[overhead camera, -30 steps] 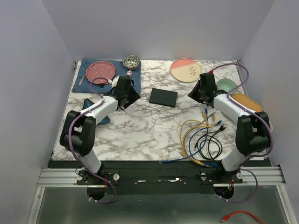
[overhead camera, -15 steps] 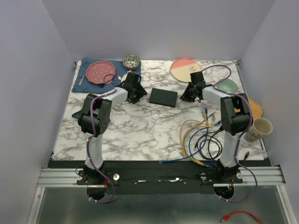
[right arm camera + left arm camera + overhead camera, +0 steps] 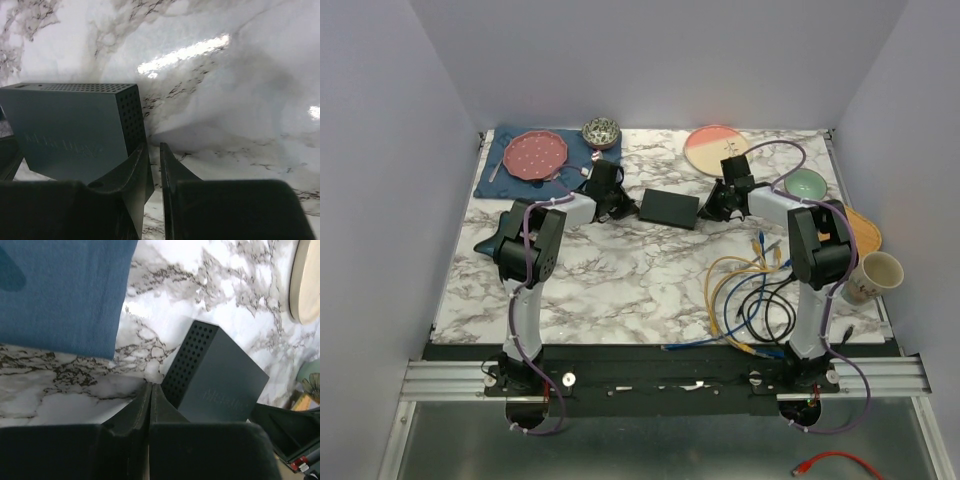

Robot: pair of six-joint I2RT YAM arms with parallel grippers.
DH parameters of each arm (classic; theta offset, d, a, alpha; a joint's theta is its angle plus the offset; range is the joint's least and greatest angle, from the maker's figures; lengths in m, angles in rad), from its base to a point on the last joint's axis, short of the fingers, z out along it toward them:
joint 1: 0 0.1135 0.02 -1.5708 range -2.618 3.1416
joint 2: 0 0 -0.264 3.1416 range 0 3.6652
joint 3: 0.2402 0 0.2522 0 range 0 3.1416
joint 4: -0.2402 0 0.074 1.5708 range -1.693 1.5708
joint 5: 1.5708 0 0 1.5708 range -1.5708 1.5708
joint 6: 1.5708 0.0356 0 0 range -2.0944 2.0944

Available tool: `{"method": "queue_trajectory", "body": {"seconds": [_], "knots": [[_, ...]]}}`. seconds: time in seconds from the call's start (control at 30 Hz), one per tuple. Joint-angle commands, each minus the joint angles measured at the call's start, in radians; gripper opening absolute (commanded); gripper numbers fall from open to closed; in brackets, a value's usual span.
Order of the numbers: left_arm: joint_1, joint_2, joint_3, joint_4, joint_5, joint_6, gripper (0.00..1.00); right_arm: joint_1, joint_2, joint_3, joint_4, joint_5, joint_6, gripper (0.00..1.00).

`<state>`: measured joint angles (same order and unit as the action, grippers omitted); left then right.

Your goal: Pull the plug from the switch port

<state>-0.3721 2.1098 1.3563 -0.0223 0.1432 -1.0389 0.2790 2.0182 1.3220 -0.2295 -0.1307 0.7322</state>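
Note:
The switch (image 3: 670,208), a flat matte-black box, lies on the marble table (image 3: 620,270) at mid-back. No plug shows in the switch, and its sockets are hidden. My left gripper (image 3: 620,207) sits low at the switch's left end. In the left wrist view its fingers (image 3: 151,386) are pressed together with nothing between them, tips just beside the perforated side of the switch (image 3: 220,380). My right gripper (image 3: 712,210) is at the right end. Its fingers (image 3: 153,146) stand a narrow gap apart over bare marble, the left one against the corner of the switch (image 3: 70,125).
A blue mat (image 3: 510,172) with a pink plate (image 3: 537,155) lies at the back left, next to a patterned bowl (image 3: 602,131). A peach plate (image 3: 716,150), green bowl (image 3: 807,184), yellow dish (image 3: 860,225) and cup (image 3: 875,275) line the right. Loose cables (image 3: 755,295) sprawl front right.
Both arms have swung inward and down to the two ends of the switch. The left gripper has snapped shut and the right one has narrowed.

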Motion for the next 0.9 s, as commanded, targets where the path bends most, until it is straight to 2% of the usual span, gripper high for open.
{"method": "queue_trajectory", "body": {"seconds": [0.0,0.23,0.47,0.7,0.77,0.8,0.87], "knots": [[-0.013,-0.046,-0.115,-0.015,0.044,0.005,0.01,0.048,0.005,-0.021,0.016,-0.037,-0.017,0.24],[-0.031,-0.187,-0.270,0.018,0.044,-0.006,0.00,0.132,-0.065,-0.115,0.055,-0.030,-0.016,0.23],[-0.030,-0.442,-0.523,0.015,-0.005,-0.004,0.00,0.238,-0.159,-0.283,0.116,-0.024,0.021,0.23],[-0.011,-0.583,-0.620,-0.048,-0.060,0.020,0.01,0.341,-0.208,-0.362,0.173,-0.037,0.068,0.23],[0.002,-0.628,-0.605,-0.106,-0.082,0.049,0.07,0.336,-0.242,-0.371,0.156,0.020,0.079,0.24],[0.012,-0.648,-0.591,-0.137,-0.121,0.065,0.18,0.330,-0.268,-0.380,0.127,0.052,0.070,0.25],[0.044,-0.726,-0.548,-0.215,-0.172,0.121,0.34,0.324,-0.384,-0.400,0.101,0.171,0.043,0.29]]}}
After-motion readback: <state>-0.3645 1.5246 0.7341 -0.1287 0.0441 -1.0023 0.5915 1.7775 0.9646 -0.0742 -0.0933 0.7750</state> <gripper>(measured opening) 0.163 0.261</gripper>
